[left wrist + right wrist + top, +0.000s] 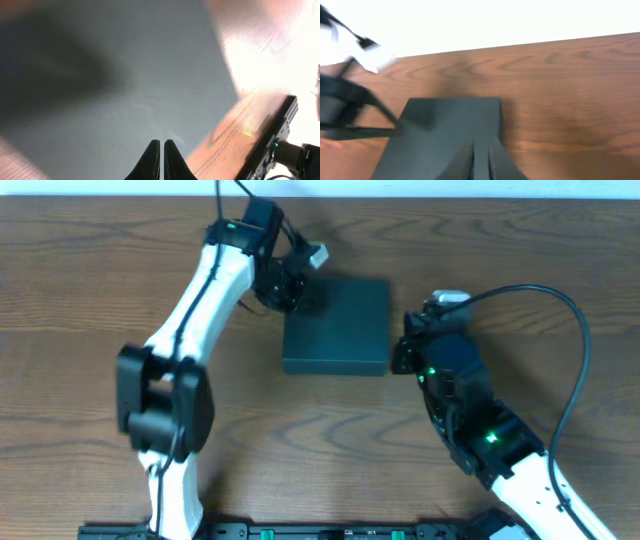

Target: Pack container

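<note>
The dark teal container (340,325) lies flat in the middle of the table with its lid down. My left gripper (290,288) is at its far left corner. In the left wrist view its fingers (161,144) are shut and empty, close over the container's plain top (125,75). My right gripper (400,352) is at the container's right edge. In the right wrist view its fingers (481,146) are almost together over the near right part of the container (435,125), with only a thin slit between them. No snack packs are in view.
The wooden table (90,300) surrounds the container. A black rail (275,135) runs along the table's front edge. The left arm (340,100) shows beyond the container in the right wrist view. A white wall lies behind the table.
</note>
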